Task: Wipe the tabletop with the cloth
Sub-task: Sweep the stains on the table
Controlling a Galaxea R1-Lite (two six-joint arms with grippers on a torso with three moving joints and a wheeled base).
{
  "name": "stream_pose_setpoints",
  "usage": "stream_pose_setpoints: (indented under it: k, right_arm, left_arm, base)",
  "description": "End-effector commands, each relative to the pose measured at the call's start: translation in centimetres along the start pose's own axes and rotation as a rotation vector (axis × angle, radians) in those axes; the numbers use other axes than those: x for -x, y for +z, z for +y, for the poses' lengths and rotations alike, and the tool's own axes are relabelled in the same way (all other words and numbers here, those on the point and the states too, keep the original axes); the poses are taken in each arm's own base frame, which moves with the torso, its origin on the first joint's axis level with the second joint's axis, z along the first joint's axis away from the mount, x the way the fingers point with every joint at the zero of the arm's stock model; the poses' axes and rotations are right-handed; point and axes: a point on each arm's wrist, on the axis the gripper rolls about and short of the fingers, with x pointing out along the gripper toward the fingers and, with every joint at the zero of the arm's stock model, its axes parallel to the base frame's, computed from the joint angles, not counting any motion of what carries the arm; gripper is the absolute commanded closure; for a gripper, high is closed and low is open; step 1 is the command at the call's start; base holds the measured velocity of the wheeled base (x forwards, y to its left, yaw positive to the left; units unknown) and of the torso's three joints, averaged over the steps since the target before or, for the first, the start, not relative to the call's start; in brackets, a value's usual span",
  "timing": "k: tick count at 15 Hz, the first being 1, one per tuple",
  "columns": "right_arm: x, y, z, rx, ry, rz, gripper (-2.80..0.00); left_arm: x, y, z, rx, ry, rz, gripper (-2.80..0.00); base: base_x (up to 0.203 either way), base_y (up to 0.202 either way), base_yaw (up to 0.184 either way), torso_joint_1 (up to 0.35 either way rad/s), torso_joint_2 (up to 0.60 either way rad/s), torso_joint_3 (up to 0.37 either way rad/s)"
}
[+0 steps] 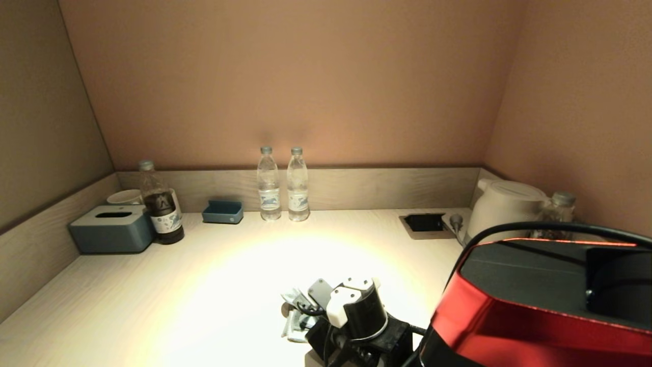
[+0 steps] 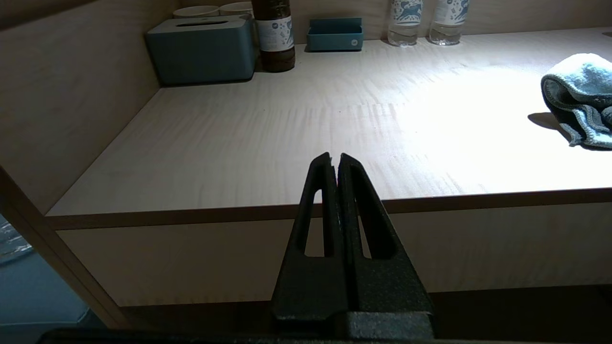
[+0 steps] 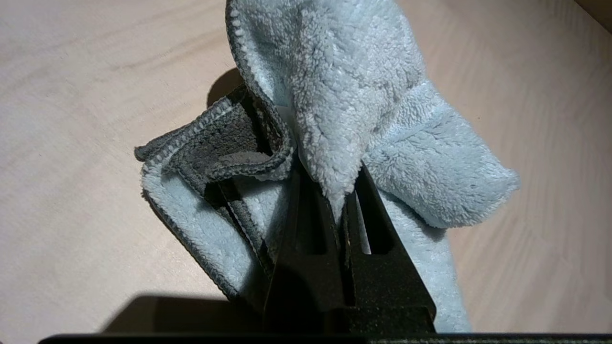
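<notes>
The cloth [image 3: 334, 95], light blue and fluffy with darker edging, hangs bunched from my right gripper [image 3: 330, 168], which is shut on a fold of it just above the pale wood-grain tabletop [image 3: 71, 143]. In the head view my right wrist [image 1: 356, 306] is over the near middle of the tabletop [image 1: 204, 285], with a pale bit of the cloth [image 1: 294, 326] showing beside it. The left wrist view shows the cloth [image 2: 581, 95] near the table's front edge. My left gripper [image 2: 334, 157] is shut and empty, low in front of that edge; it is out of the head view.
Along the back rim stand a blue-grey tissue box [image 1: 112, 229], a cup [image 1: 125, 196], a dark bottle [image 1: 160, 204], a small blue tray [image 1: 222, 211] and two water bottles [image 1: 282, 186]. At the back right are the socket recess [image 1: 424, 222], a white kettle [image 1: 504, 206] and another bottle [image 1: 560, 204].
</notes>
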Motion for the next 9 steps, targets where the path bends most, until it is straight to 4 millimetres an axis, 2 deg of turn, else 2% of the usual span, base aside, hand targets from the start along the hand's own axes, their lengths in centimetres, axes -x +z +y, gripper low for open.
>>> stream_pose_setpoints:
  k: [1, 4, 9]
  right_arm:
    - [-0.7, 0.9, 1.0, 0.007, 0.011, -0.039, 0.0]
    - [-3.2, 1.8, 2.7, 0.019, 0.035, -0.061, 0.0]
    - [-6.3, 2.7, 4.1, 0.026, 0.049, -0.065, 0.0]
  left_arm:
    - [0.0, 0.0, 0.0, 0.0, 0.001, 0.0, 0.0]
    - [0.0, 0.0, 0.0, 0.0, 0.001, 0.0, 0.0]
    - [0.0, 0.0, 0.0, 0.0, 0.001, 0.0, 0.0]
  base:
    - [0.0, 0.0, 0.0, 0.0, 0.0, 0.0]
    - [0.0, 0.0, 0.0, 0.0, 0.0, 0.0]
    - [0.0, 0.0, 0.0, 0.0, 0.0, 0.0]
